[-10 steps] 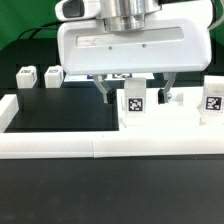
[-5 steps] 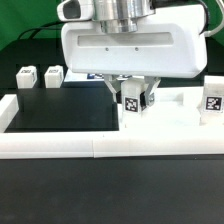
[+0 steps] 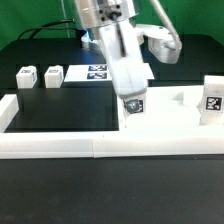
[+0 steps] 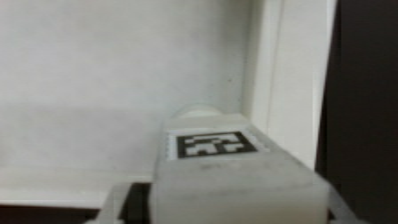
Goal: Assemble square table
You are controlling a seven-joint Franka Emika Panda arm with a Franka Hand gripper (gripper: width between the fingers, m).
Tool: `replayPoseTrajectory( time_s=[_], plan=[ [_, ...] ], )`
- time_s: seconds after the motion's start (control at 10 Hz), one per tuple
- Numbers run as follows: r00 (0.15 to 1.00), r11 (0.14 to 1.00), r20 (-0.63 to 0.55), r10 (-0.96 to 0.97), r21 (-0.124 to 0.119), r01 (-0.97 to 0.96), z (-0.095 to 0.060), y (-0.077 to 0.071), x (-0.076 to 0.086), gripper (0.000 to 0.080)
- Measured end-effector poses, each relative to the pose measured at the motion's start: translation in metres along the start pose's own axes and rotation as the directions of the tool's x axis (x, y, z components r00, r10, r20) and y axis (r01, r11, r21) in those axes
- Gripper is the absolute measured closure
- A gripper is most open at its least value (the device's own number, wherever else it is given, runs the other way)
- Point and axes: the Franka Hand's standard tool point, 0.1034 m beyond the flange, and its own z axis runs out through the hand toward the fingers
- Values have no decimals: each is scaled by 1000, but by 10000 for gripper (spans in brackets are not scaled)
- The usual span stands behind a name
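Note:
My gripper point(image 3: 131, 99) is shut on a white leg block point(image 3: 133, 104) with a black-and-white tag. It holds the block tilted over the near left corner of the white square slab point(image 3: 176, 118). In the wrist view the leg block point(image 4: 215, 150) fills the space between my fingers point(image 4: 125, 205), with the slab point(image 4: 125, 70) and its edge behind. Two more leg blocks point(image 3: 25, 77) point(image 3: 52, 75) stand at the exterior view's left. Another leg block point(image 3: 212, 97) stands at the slab's right end.
A long white border rail point(image 3: 90, 146) runs along the front and up the left side of the black mat. The marker board point(image 3: 99, 72) lies flat at the back, partly behind my arm point(image 3: 118, 45).
My jaws closed on the leg block. The wrist then turned and tilted, so the wide white hand housing no longer faces the camera and the leg now leans.

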Motion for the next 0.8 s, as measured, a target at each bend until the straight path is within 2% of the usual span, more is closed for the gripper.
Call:
replayPoseTrajectory(
  time_s=[0.1, 0.3, 0.4, 0.5, 0.6, 0.7, 0.8],
  plan=[
    [999, 999, 2, 54, -2, -54, 0, 0, -1, 506],
    [988, 988, 8, 153, -26, -152, 2, 3, -7, 508],
    [988, 988, 8, 155, -24, -155, 2, 3, -6, 508],
    [992, 992, 4, 122, -27, -122, 3, 4, -7, 333],
    [997, 996, -24, -71, -50, 70, 3, 5, -11, 333],
    [960, 959, -38, -277, -79, 273, 4, 6, -20, 183],
    [911, 909, -39, -410, -102, 405, 5, 6, -29, 159]
  ],
)
